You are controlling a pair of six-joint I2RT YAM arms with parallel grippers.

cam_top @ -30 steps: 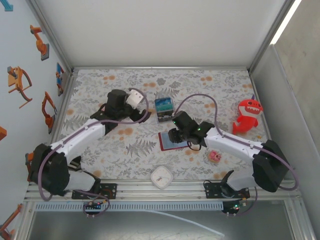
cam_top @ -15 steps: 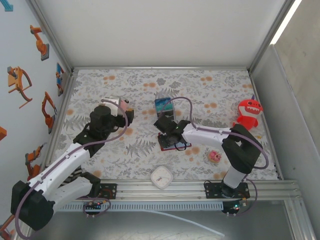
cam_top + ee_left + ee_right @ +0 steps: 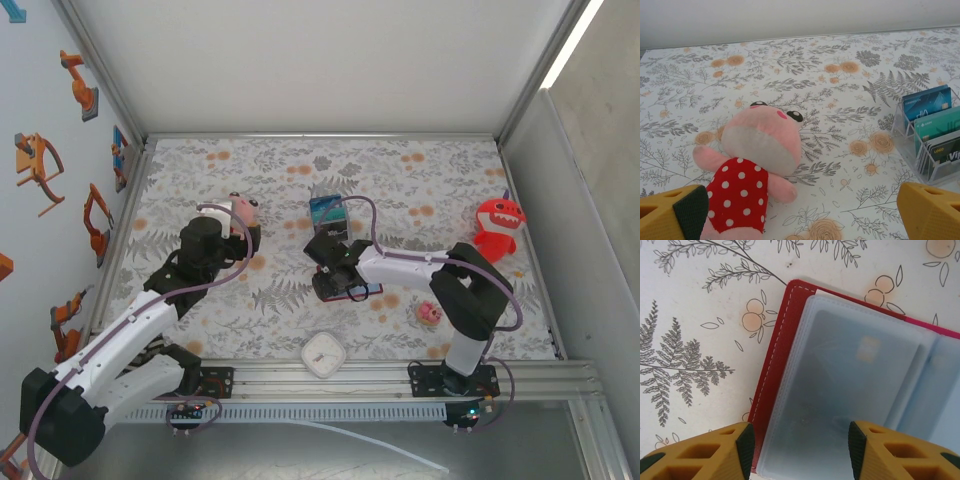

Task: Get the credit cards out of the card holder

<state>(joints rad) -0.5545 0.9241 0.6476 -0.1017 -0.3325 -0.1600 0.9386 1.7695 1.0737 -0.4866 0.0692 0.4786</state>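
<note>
1. The card holder [image 3: 771, 375] lies open and flat near the middle of the table [image 3: 420, 180], just on the near side of a clear plastic box [image 3: 328, 210].
2. Its frosted sleeve [image 3: 805, 405] shows no credit card, only a blue-grey surface with a pale patch of reflected light.
3. The clear box stands beside the left arm's line of sight with upright cards [image 3: 927, 102] slotted in it, dark blue, teal and dark ones in rows.
4. The holder's cover is dark red, leather-like, with a line of pale stitching along its rounded border; the sleeves are soft and translucent.
5. The table cover is pale with grey ferns and orange blossoms, flat and matt.
6. The right gripper [image 3: 801, 447] hangs over the holder's near-left corner with its yellow fingers parted and the sleeve's edge between the dark pads [image 3: 745, 445]; we cannot tell if they touch it.
7. The left gripper [image 3: 805, 207] is spread wide and holds nothing, aimed at a pink plush toy [image 3: 757, 165] in a red dotted dress.
8. Bare cloth lies left of the holder; a red shark toy [image 3: 495, 232], a small pink figure [image 3: 429, 313] and a white square object [image 3: 323, 353] sit well apart from it.
</note>
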